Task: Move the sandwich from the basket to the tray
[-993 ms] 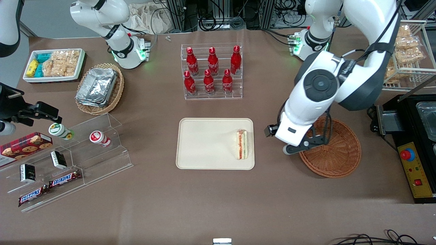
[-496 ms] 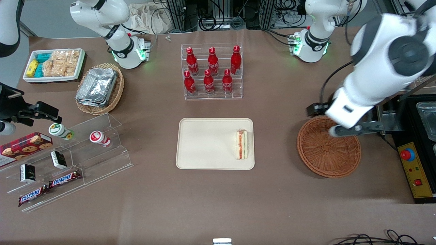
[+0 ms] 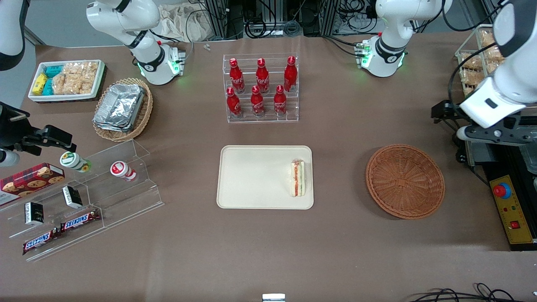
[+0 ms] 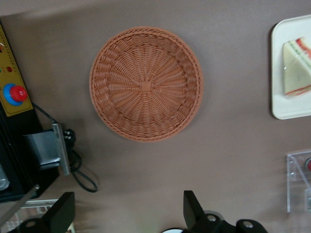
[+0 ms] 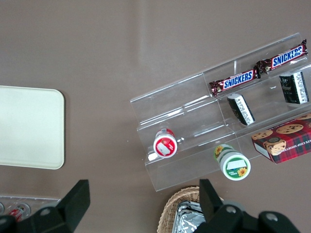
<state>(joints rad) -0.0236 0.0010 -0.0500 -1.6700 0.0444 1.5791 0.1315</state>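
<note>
One sandwich (image 3: 298, 178) is lying on the tray (image 3: 251, 180) near its basket-side edge, so our task looks done; the basket (image 3: 405, 181) is sitting empty, and we are holding our gripper (image 4: 126, 216) spread and empty above the table beside it.

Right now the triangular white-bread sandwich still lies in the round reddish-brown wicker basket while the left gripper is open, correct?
Not quite: the front view shows the triangular white-bread sandwich on the flat cream-beige tray; the round reddish-brown wicker basket is empty. The left gripper is indeed open, raised toward the working arm's end.
</note>
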